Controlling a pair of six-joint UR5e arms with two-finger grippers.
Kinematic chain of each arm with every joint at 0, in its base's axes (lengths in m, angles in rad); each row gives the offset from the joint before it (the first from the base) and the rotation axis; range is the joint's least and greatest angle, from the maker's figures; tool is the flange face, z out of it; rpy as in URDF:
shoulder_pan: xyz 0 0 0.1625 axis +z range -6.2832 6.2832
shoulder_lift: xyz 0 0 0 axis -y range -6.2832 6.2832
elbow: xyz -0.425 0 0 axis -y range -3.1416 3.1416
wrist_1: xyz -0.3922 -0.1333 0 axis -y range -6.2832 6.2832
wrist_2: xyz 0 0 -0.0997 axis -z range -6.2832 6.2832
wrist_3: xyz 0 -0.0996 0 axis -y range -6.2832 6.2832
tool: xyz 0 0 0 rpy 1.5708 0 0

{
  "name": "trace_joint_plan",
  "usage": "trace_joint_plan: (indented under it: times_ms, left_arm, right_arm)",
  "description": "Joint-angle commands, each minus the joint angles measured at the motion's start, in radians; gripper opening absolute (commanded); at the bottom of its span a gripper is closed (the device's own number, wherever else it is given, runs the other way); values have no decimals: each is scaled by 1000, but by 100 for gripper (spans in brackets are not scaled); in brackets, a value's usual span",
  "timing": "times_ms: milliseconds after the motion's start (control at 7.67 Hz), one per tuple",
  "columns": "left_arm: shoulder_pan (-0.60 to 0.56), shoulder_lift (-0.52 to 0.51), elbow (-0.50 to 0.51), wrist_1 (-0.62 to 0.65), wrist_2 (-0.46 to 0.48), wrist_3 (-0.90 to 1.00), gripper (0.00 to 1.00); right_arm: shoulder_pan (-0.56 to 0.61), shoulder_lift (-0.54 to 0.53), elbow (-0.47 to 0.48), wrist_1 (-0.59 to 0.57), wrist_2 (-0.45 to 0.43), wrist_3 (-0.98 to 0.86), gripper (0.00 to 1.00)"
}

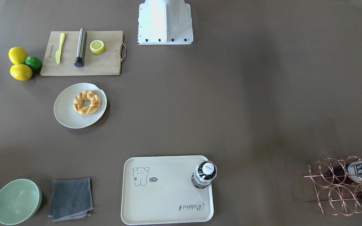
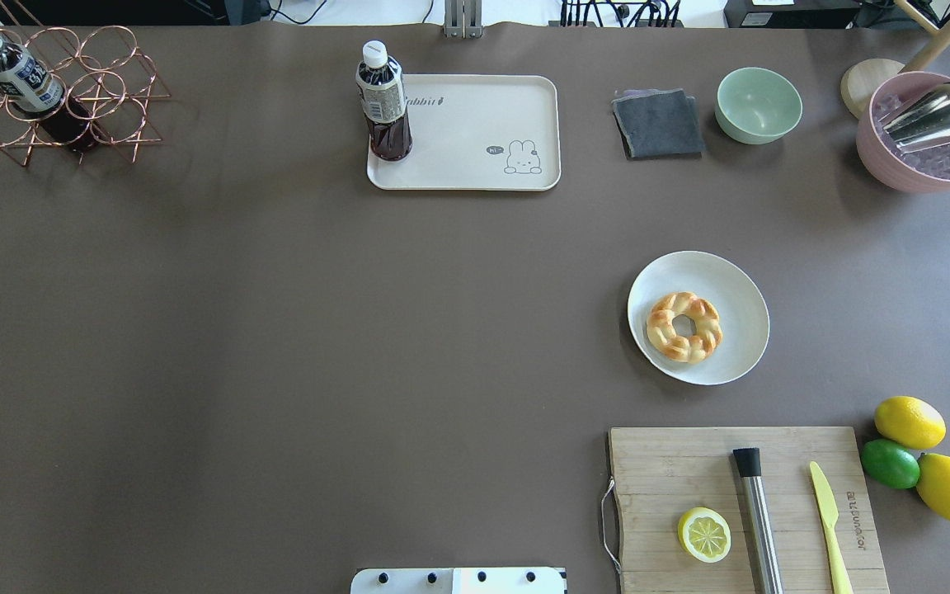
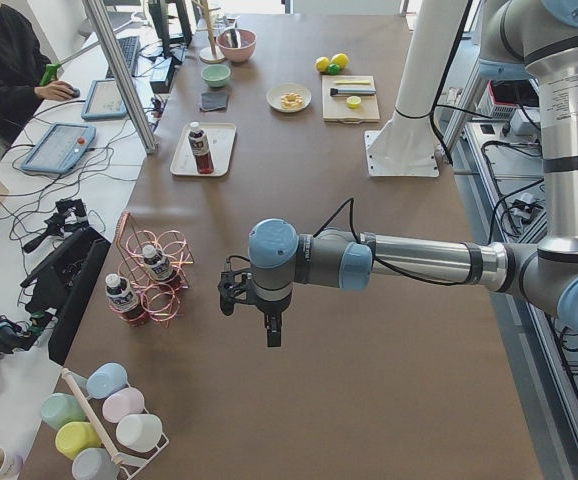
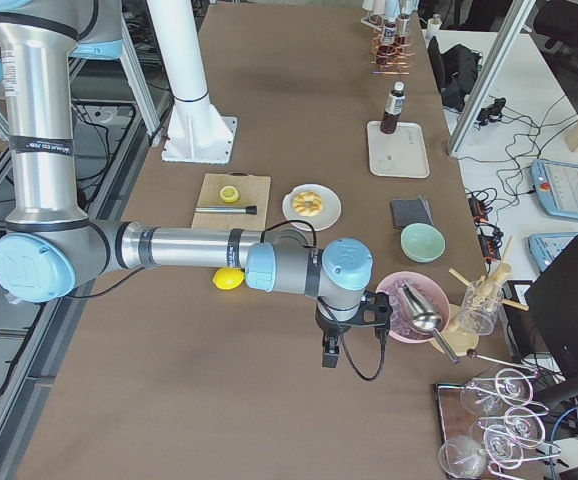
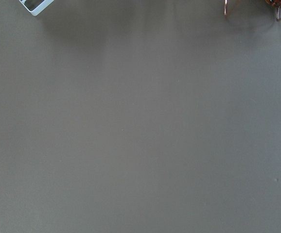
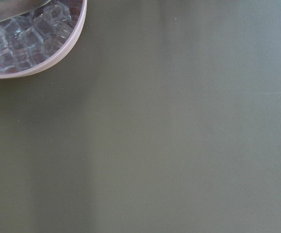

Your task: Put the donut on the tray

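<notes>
golden-yellow braided ring donut (image 1: 87, 102) lies on round off-white plate (image 1: 64, 117), well apart from large cream rectangular tray (image 1: 165, 194) on brown bench (image 1: 231, 110). dark drink bottle (image 1: 204, 174) upright on a tray corner. left pincer (image 3: 257, 308) and right pincer (image 4: 335, 345) seen side-on only; cannot tell how far open, or any hold.

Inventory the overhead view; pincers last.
round plate: 1, off-white, right, mid-table
braided ring donut: 1, golden-yellow, on it
rectangular bear-print tray: 1, cream, far edge, centre
white-capped drink bottle: 1, dark, upright on tray corner
wooden cutting board: 1, tan, near right
lemon half, steel cylinder, plastic knife: 1 each, yellow, silver, yellow-green, on board
whole lemons: 2, yellow, right of board
lime: 1, green, beside them
small bowl: 1, mint green, far right
folded cloth: 1, grey, beside it
ice-filled bowl: 1, pink, far right corner, metal scoop inside
wire bottle rack: 1, copper, far left
left pincer, right pincer: 1 each, black, over bare table; state unclear
</notes>
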Motion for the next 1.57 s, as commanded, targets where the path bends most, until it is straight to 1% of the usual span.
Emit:
trace_joint_plan:
  times_ms: [0, 652, 1435]
  left_arm:
    - [0, -5, 13, -2, 6, -1, 98]
    - [0, -5, 25, 0, 7, -6, 98]
    - [-8, 3, 26, -2, 7, -9, 98]
  right_arm:
    - [-1, 0, -2, 0, 1, 2, 100]
    - [-1, -14, -2, 2, -1, -9, 100]
    - [-3, 6, 1, 0, 4, -28, 100]
